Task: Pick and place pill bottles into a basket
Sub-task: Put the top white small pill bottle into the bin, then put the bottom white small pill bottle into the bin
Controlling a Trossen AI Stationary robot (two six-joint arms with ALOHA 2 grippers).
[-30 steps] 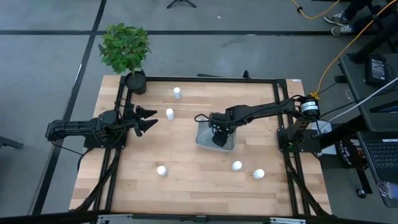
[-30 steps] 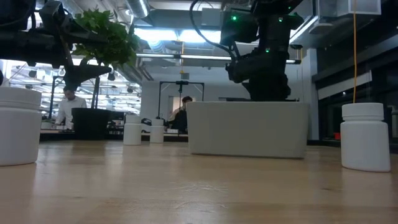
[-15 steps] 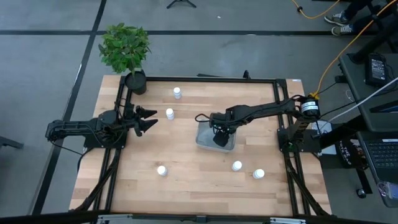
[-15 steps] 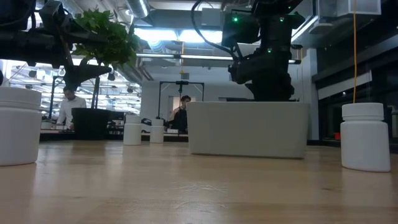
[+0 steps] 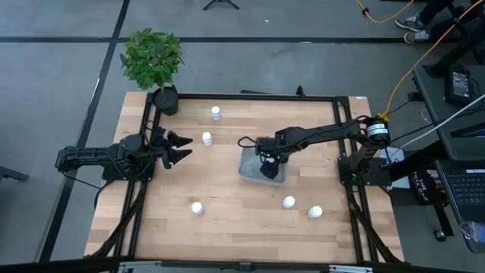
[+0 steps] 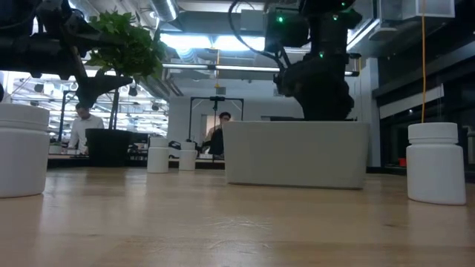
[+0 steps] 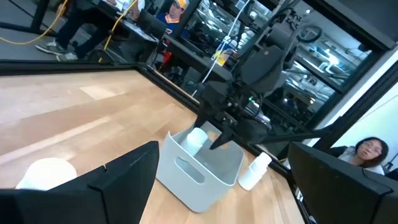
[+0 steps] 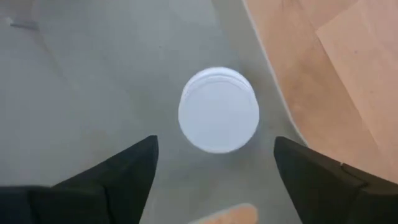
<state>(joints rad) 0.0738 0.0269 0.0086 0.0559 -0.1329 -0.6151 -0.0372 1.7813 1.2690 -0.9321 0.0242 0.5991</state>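
Observation:
The grey-blue basket (image 5: 254,171) stands mid-table; it also shows in the low view (image 6: 297,152). One white pill bottle (image 8: 218,110) stands upright on its floor, also seen in the left wrist view (image 7: 196,138). My right gripper (image 5: 267,168) hangs open over the basket, pointing down, its fingers on either side of that bottle without touching it. My left gripper (image 5: 182,147) is open and empty at the table's left. Several more bottles stand on the table: two at the far side (image 5: 216,113) (image 5: 206,138), one near left (image 5: 197,207), two near right (image 5: 289,202) (image 5: 315,211).
A black pot with a green plant (image 5: 165,98) stands at the far left corner. A black frame (image 5: 258,96) runs along the table's edges. People sit in the room behind the table (image 6: 80,122).
My right gripper has opened wider above the basket. The bottles on the table have kept their places.

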